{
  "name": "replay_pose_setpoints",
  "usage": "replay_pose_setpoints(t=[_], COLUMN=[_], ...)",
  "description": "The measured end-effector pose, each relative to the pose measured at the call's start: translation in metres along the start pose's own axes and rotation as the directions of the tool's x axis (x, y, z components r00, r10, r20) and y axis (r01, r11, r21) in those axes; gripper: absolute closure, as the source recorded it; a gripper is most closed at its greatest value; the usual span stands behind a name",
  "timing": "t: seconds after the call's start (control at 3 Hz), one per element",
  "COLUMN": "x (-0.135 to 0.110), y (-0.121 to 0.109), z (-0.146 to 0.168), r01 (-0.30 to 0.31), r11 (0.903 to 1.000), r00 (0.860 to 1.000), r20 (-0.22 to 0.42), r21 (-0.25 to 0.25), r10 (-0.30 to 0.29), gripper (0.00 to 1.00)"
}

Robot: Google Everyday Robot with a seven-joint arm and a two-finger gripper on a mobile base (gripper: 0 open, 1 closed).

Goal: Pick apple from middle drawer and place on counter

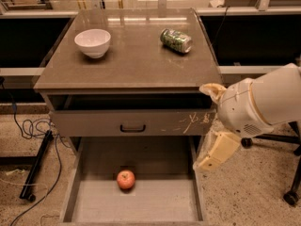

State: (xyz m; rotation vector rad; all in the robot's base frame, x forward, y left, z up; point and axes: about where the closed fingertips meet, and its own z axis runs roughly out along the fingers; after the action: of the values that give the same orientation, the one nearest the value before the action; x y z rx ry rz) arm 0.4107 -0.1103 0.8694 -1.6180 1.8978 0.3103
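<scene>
The apple is small, round and red-orange and lies on the bare floor of the open middle drawer, left of centre. The counter is the grey-brown top slab of the cabinet above it. My gripper, cream-coloured on a white arm, hangs at the cabinet's right front corner, above the drawer's right wall. It is right of the apple, higher than it, and touches nothing.
A white bowl stands on the counter's back left and a green drink can lies at the back right. The drawer front with a dark handle sits above the open drawer. Cables and a black bar lie on the floor at left. A chair base is at right.
</scene>
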Motion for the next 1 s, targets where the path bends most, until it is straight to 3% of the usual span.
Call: replay_pose_setpoints(t=[0.33,0.67,1.0], x=[0.0,0.001,0.005], y=[0.0,0.011,0.031], z=[0.0,0.023,0.072], r01=[0.0,-0.013,-0.025], r11=[1.0,0.9998,0.9995], r00=[1.0,1.0,0.997], r20=[0.0,0.014,0.071], r21=[0.0,-0.014,-0.019], r10=[0.0,0.013,0.026], gripper=[0.0,0.0,0.0])
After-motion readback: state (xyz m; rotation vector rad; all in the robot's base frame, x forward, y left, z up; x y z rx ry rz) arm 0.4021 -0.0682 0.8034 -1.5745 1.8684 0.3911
